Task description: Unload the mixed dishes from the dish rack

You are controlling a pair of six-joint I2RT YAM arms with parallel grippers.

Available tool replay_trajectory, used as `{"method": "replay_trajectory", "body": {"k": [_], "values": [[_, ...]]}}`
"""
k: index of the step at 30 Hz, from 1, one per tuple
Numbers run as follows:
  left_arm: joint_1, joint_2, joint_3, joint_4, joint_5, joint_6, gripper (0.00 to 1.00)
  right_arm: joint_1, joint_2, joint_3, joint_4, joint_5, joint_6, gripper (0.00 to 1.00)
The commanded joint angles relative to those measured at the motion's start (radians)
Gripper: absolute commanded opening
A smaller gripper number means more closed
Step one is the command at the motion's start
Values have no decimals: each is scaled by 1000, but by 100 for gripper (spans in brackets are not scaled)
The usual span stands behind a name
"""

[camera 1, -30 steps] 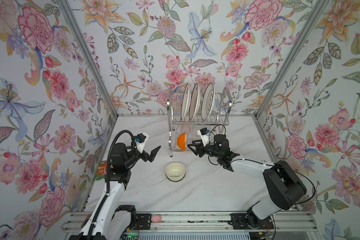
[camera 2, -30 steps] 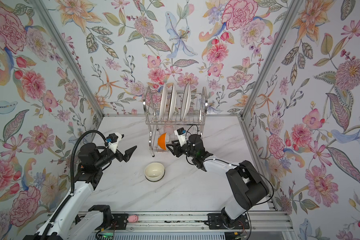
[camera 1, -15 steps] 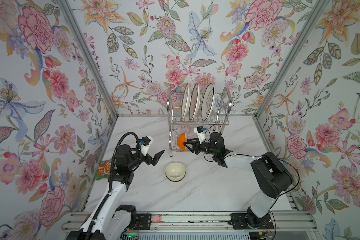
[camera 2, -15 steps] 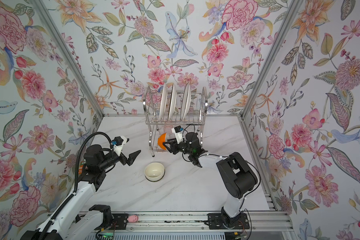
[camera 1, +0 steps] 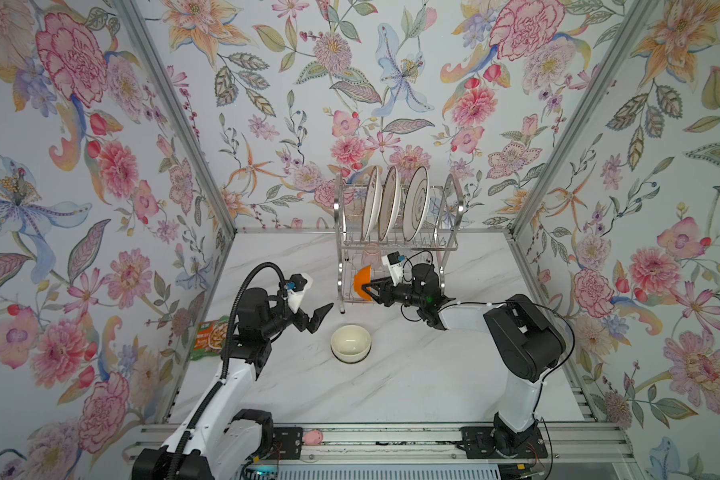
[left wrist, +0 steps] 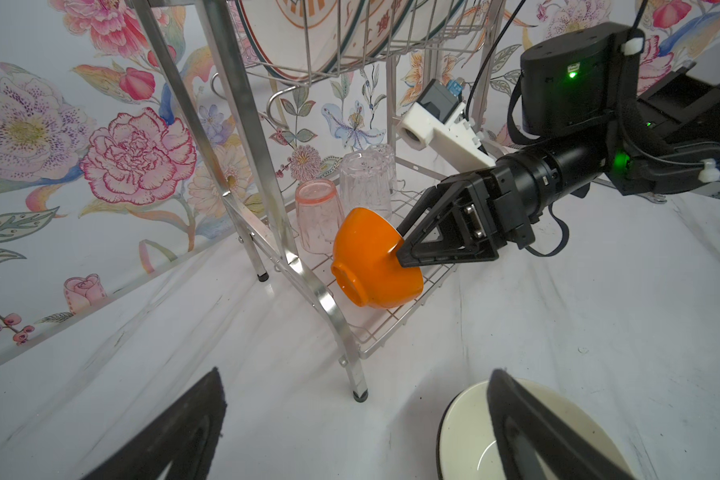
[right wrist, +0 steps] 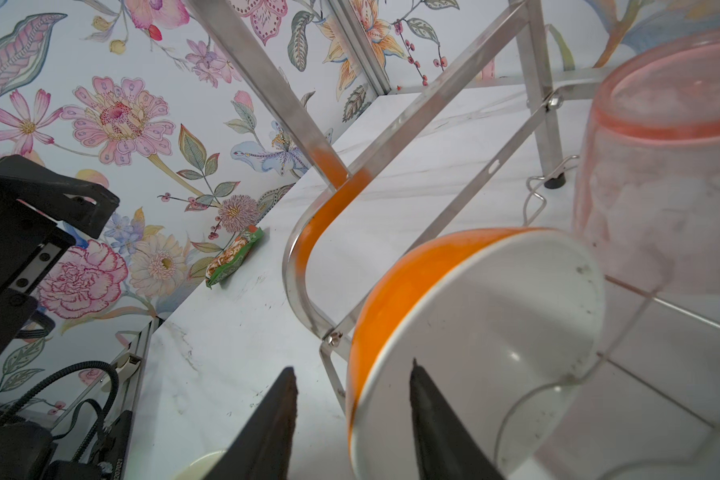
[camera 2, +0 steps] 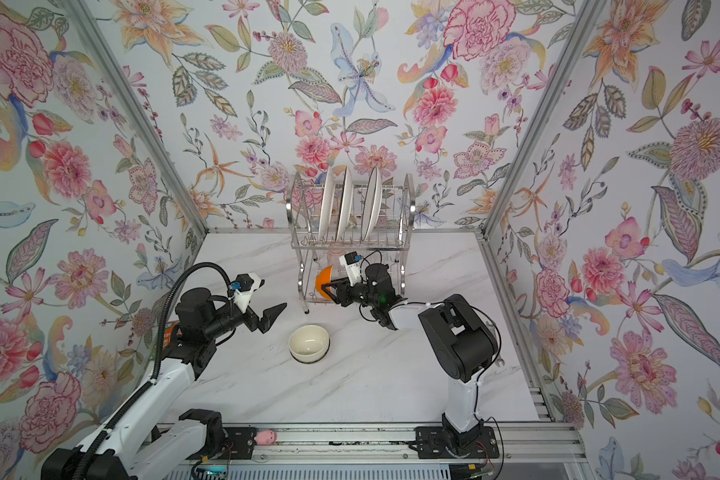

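Unloading has barely begun: only the cream bowl (camera 1: 350, 344) stands upright out on the marble surface (camera 1: 412, 374), just in front of the dish rack (left wrist: 244, 124). Three plates (camera 1: 391, 203) stand on edge in the upper tier. On the lower shelf are an upturned pink tumbler (left wrist: 319, 216), a clear tumbler (left wrist: 366, 183) behind it, and the orange bowl (left wrist: 371, 262), tipped on its side at the shelf's front. The right claw (right wrist: 351, 368) straddles that bowl's rim, one finger inside and one outside with a gap showing, so it looks open and not yet clamped. The left claw (camera 1: 321, 318) hangs spread wide and empty above the surface, near the cream bowl. The orange bowl seems to be the piece in hand, with everything else left to do. The pink tumbler sits just beside the orange bowl, the rack's arched side frame curves close by its rim, and the upper shelf hangs low overhead, so lifting it out looks tight. A green-orange food packet (camera 1: 211, 337) lies by the left wall, well clear.
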Motion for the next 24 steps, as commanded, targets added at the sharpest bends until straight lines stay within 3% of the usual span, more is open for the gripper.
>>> {"method": "replay_trajectory", "body": {"k": [1,24], "values": [[-13,14,18,22,-27,-6,99,6,32,33,42,-24,46,44],[-33,27,39,-3,-91,-5,99,-15,113,67,150,-99,208,24]]}}
